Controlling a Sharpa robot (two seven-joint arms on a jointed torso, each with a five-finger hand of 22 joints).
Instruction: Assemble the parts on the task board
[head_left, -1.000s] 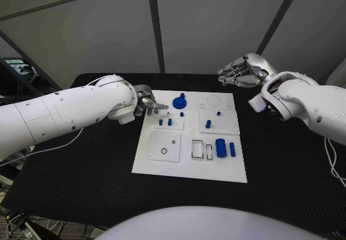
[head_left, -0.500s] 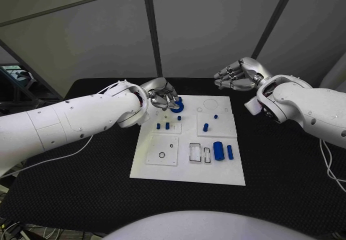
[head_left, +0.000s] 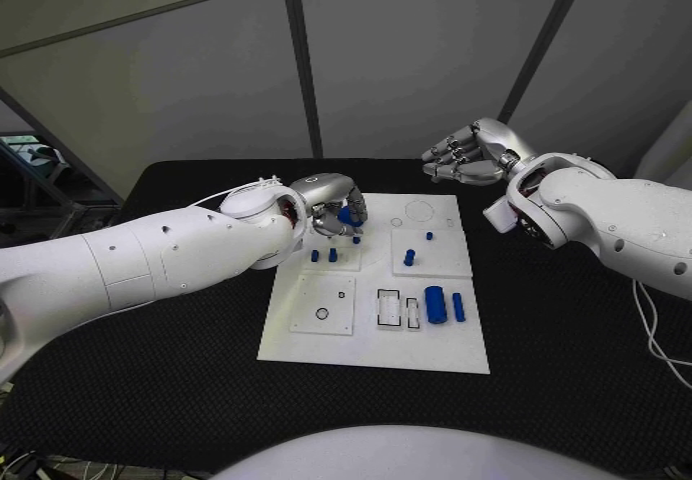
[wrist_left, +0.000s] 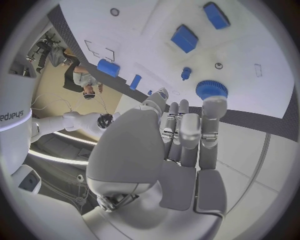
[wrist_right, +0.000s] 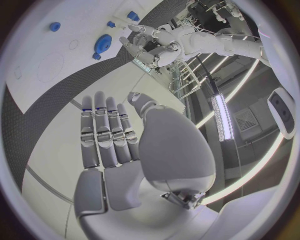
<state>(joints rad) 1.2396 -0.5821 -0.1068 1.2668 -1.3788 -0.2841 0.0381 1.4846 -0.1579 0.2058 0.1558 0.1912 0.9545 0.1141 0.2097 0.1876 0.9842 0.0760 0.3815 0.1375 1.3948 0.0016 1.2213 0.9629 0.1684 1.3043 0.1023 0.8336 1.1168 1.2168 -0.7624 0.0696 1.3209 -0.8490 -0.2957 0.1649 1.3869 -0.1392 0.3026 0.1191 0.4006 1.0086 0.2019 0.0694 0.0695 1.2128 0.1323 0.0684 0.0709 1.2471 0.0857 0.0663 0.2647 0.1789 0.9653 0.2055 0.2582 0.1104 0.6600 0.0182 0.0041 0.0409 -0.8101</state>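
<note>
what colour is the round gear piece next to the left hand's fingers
Blue. The gear shows best in the left wrist view, by the left hand.

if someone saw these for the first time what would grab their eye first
The white task board in the middle of the black table, dotted with small blue parts, stands out most. At its far left corner the left hand reaches over a round blue toothed part, a fingertip right at its rim. The right hand hangs beyond the board's far right corner, holding nothing.
</note>
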